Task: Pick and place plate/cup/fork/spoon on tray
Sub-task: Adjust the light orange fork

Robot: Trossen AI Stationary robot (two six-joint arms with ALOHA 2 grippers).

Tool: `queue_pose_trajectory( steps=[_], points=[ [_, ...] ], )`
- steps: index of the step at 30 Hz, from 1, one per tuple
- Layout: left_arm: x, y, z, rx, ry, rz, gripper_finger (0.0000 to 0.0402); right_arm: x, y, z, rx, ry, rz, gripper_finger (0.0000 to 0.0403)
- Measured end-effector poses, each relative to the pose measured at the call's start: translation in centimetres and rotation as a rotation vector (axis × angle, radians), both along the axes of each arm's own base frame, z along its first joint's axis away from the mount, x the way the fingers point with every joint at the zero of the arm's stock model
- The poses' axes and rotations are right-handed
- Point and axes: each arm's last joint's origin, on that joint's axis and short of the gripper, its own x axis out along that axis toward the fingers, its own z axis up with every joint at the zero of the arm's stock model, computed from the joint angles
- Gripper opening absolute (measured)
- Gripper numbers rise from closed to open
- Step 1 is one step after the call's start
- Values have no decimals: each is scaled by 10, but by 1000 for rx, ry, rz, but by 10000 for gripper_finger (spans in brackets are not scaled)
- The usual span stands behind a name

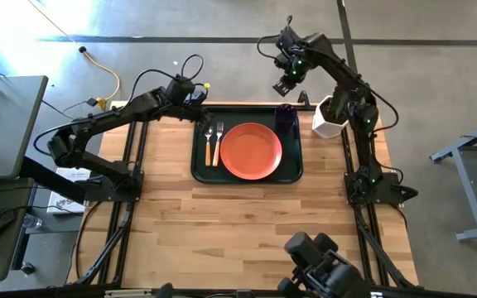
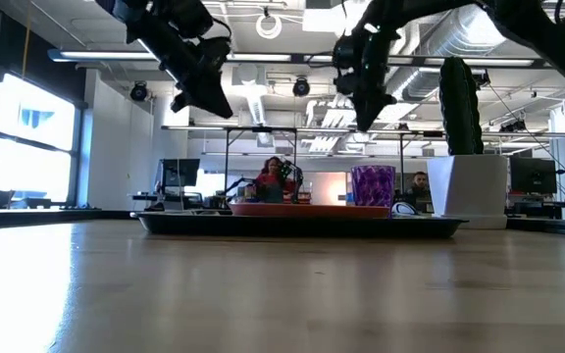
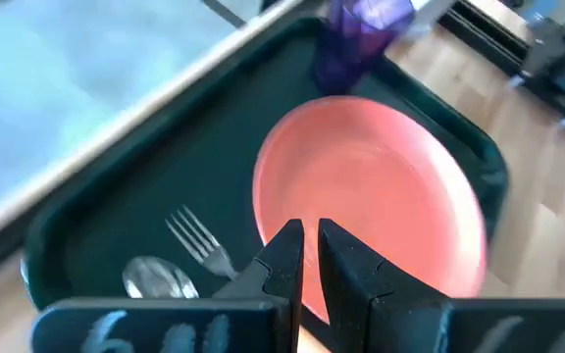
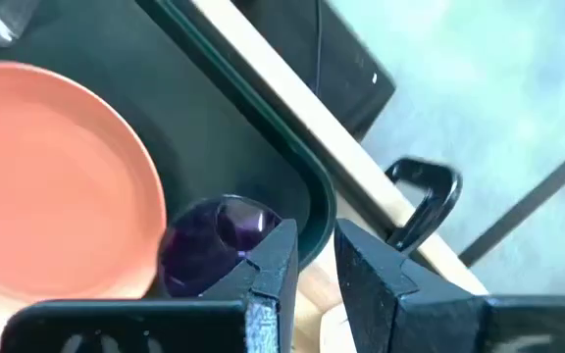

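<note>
The dark green tray (image 1: 199, 165) lies at the table's far middle. On it rest the orange plate (image 1: 251, 151), the fork (image 1: 219, 137) and the spoon (image 1: 209, 142) side by side left of the plate, and the purple cup (image 1: 286, 121) upright in the far right corner. My left gripper (image 1: 200, 108) hovers over the tray's far left corner, its fingers (image 3: 287, 250) almost together with nothing between them. My right gripper (image 1: 286, 83) hangs high over the far edge above the cup (image 4: 214, 240), pointing down, open and empty.
A white planter with a green cactus (image 1: 330, 117) stands just right of the tray, close to my right arm. A black clamp (image 4: 425, 196) sits on the table's far edge. Bare wooden table (image 1: 247, 223) stretches from the tray to the near edge.
</note>
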Motion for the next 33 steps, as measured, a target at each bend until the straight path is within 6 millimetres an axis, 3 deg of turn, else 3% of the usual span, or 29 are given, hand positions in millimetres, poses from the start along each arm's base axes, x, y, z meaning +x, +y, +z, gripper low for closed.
queue_pose_trajectory(
  steps=[10,17,22,33],
  points=[
    [8,34,-10,130,-46,43,26,-17,21,38,-68,-66,-20,64],
    [13,61,16,199,22,5,26,-25,41,63,-111,-126,-30,64],
    [20,83,15,175,108,-6,26,-30,53,76,-128,-156,-42,64],
    [42,107,-43,-5,290,-25,26,-35,64,86,-142,-182,-51,64]
  ],
)
